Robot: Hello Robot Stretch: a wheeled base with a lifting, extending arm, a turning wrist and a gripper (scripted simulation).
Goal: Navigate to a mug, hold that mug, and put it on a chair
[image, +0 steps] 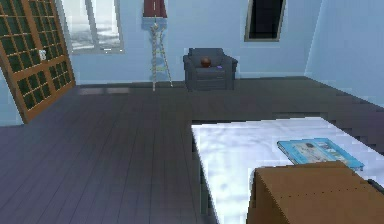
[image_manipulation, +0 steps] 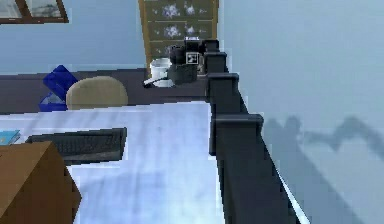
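A small white mug [image_manipulation: 159, 71] hangs at the far end of my gripper [image_manipulation: 172, 64], above the dark floor and clear of the white table [image_manipulation: 150, 130]. The gripper holds it. The dark arm [image_manipulation: 235, 130] rises along the table's right edge to the two white marker squares [image_manipulation: 196, 60]. A tan-backed chair [image_manipulation: 96, 92] stands at the table's far side, left of the mug. A grey armchair [image: 210, 68] sits against the far wall in the forward view, with a small reddish thing [image: 207, 62] on its seat.
On the table [image: 250, 150] lie a blue book [image: 322, 152], a brown box [image: 310, 195] and a dark keyboard [image_manipulation: 85, 145]. A floor lamp [image: 155, 45] and a wooden glazed door [image: 35, 60] stand far left. A blue thing [image_manipulation: 58, 85] lies beyond the chair. Open dark floor [image: 120, 140] stretches ahead.
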